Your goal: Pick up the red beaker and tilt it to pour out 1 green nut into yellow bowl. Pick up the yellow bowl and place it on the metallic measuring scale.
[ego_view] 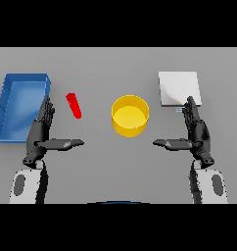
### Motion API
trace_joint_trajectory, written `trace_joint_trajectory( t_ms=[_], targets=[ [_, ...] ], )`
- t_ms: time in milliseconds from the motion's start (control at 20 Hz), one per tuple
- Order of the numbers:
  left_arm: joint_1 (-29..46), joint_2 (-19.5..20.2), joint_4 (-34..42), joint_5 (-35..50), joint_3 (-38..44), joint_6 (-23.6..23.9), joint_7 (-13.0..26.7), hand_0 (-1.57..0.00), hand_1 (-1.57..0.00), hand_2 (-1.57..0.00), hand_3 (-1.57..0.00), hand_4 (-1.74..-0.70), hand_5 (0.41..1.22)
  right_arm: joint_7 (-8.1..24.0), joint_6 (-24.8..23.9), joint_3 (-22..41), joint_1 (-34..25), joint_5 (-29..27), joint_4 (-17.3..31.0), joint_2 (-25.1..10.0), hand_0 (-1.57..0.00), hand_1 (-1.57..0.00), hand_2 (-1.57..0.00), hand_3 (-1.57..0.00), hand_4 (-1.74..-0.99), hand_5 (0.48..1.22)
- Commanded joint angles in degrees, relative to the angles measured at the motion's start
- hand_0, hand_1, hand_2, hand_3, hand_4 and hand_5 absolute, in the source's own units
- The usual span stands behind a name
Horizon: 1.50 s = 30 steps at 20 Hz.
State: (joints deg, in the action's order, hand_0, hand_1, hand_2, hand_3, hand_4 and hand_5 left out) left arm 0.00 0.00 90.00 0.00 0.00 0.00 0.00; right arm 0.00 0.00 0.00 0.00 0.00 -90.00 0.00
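Observation:
The red beaker [74, 105] stands upright on the grey table, left of centre. At the table's middle stands the yellow bowl [130, 115]; I see nothing inside it. The metallic measuring scale [178, 88] is a pale square plate at the back right. My left hand [42, 130] hovers open just left of and below the beaker, fingers straight and thumb pointing inward, apart from it. On the right, my right hand [196, 130] is open in the same pose, its fingertips reaching the scale's front edge. No green nut shows.
A blue tray [8, 103] with raised walls sits at the far left, close behind my left hand.

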Motion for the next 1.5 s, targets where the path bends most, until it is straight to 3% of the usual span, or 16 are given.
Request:
trace_joint_trajectory(
  t_ms=[0, 250, 300, 350, 450, 650, 750, 1250, 1450],
  targets=[
    [0.24, 0.12, 0.15, 0.12, 0.07, -0.07, -0.16, 0.0, 0.0, 0.0, 0.0, -1.15, 0.599, -0.05, -0.01, -0.06, 0.04, -0.06, -0.02, -0.06, 0.0, 0.0, 0.0, 0.0, -1.167, 0.599],
    [3.07, 1.28, 1.68, 1.1, 0.29, -1.56, -1.25, 0.0, 0.0, 0.0, 0.0, -1.15, 0.599, 0.4, 0.35, -0.62, -0.14, -0.72, -0.01, -0.82, 0.0, 0.0, 0.0, 0.0, -1.167, 0.599],
    [5.32, 2.87, 4.24, -1.13, -1.42, -2.19, -1.93, 0.0, 0.0, 0.0, 0.0, -1.15, 0.599, -4.52, -1.39, 1.65, 2.42, 5.74, -1.98, -3.18, 0.0, 0.0, 0.0, 0.0, -1.167, 0.599],
    [6.24, 3.86, 6.12, -2.43, -2.33, -2.34, -1.78, 0.0, 0.0, 0.0, 0.0, -1.16, 0.599, -5.76, -2.99, 3.75, 4.01, 10.4, -3.46, -3.8, 0.0, 0.0, 0.0, 0.0, -1.163, 0.595],
    [8.37, 5.12, 9.3, -3.35, -3.43, -2.99, -1.11, 0.0, 0.0, 0.0, 0.0, -1.16, 0.599, -5.74, -4.5, 5.43, 4.84, 14.8, -4.76, -4.62, 0.0, 0.0, 0.0, 0.0, -1.16, 0.591],
    [8.76, 5.7, 10.55, -4.97, -4.74, -3.0, 1.54, 0.0, 0.0, 0.0, 0.0, -1.16, 0.603, -4.82, -4.72, 6.62, 7.05, 15.9, -7.42, -4.03, 0.0, 0.0, 0.0, 0.0, -1.183, 0.596],
    [7.28, 5.04, 9.19, -6.61, -5.69, -2.43, 2.83, 0.0, 0.0, 0.0, 0.0, -1.16, 0.602, -4.65, -3.94, 6.53, 6.89, 14.75, -7.55, -3.83, 0.0, 0.0, 0.0, 0.0, -1.199, 0.603],
    [-6.6, 3.83, -9.79, -9.79, -3.53, -0.35, -2.03, 0.0, 0.0, 0.0, 0.0, -1.25, 0.65, -5.32, -2.14, 5.69, 6.29, 12.29, -7.76, -4.46, 0.0, 0.0, 0.0, 0.0, -1.28, 0.634],
    [-12.16, 3.67, -16.14, -10.02, -2.01, 0.59, -3.4, 0.0, 0.0, 0.0, 0.0, -1.27, 0.677, -6.65, -2.0, 5.82, 7.67, 12.7, -8.4, -4.95, 0.0, 0.0, 0.0, 0.0, -1.268, 0.635]
  ],
)
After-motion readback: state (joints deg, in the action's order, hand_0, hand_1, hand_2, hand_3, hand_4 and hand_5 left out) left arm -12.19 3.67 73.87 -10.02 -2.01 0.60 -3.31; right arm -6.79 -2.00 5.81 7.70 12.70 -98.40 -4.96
